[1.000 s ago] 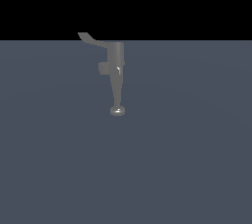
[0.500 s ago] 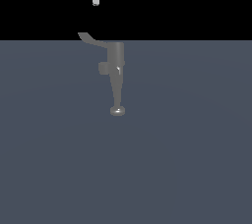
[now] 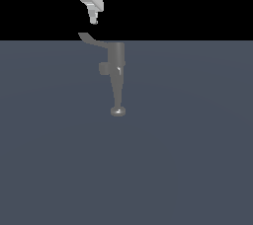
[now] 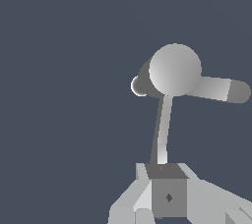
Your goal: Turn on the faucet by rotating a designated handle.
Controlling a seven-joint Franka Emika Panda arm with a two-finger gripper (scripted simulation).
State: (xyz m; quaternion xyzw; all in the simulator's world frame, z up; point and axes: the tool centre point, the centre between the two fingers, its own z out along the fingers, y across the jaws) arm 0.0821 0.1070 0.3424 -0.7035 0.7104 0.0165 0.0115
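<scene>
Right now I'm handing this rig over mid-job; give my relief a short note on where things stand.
Gripper: empty, hanging just above the handle's upturned tip, apparently not touching; open or shut is not clear from either view.
Faucet: standing on the grey surface, handle projecting from its top toward the exterior view's left.
Done: approach only.
Left: make contact with the handle and rotate it.

Faucet: smooth grey metal, satin sheen, bright highlight on the disc tip below the body. Handle: same grey metal, duller. Gripper: white, smooth, plastic-like. Floor: uniform matt slate-grey
</scene>
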